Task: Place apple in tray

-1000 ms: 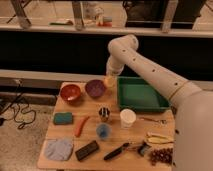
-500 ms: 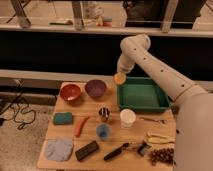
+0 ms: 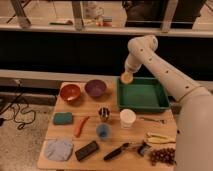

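Apple (image 3: 127, 78) hangs pinched in the gripper (image 3: 127, 75), in the air just over the tray's (image 3: 142, 107) rear left corner; the tray lies at the far right of a wooden table (image 3: 89, 106); red bowl (image 3: 70, 92) and purple bowl (image 3: 95, 88) stand left of it; white cup (image 3: 127, 118), sponge (image 3: 63, 118), cloth (image 3: 58, 149) and grapes (image 3: 162, 156) lie nearer; a dark wall (image 3: 60, 52) runs behind; cables (image 3: 17, 112) trail on the floor at left.

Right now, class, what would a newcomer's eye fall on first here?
The big white arm arches in from the right, its pincer holding the apple just over the far left corner of the green tray. Next come the red bowl and purple bowl, side by side left of the tray.
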`<action>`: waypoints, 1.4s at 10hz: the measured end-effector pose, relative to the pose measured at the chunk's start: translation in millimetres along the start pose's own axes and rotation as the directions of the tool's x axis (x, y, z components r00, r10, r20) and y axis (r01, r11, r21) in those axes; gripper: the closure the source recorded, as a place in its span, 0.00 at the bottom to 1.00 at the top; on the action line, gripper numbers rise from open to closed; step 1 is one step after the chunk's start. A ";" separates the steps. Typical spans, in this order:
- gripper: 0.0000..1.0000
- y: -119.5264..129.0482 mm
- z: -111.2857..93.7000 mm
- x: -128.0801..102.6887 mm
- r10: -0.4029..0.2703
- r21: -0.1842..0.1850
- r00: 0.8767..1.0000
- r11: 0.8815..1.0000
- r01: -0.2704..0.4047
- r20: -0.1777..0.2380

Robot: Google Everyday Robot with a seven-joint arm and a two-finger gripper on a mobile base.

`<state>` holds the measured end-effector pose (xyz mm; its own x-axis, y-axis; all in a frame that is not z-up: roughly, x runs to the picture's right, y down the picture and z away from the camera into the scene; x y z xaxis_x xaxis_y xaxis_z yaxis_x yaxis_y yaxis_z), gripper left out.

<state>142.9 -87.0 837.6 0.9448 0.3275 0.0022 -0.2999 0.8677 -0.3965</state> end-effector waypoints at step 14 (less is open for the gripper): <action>0.57 3.8 19.7 35.5 0.116 -0.028 0.982 0.992 -0.121 -0.152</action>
<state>172.8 -64.7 854.2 0.9127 0.3654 -0.1829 -0.4086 0.8108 -0.4192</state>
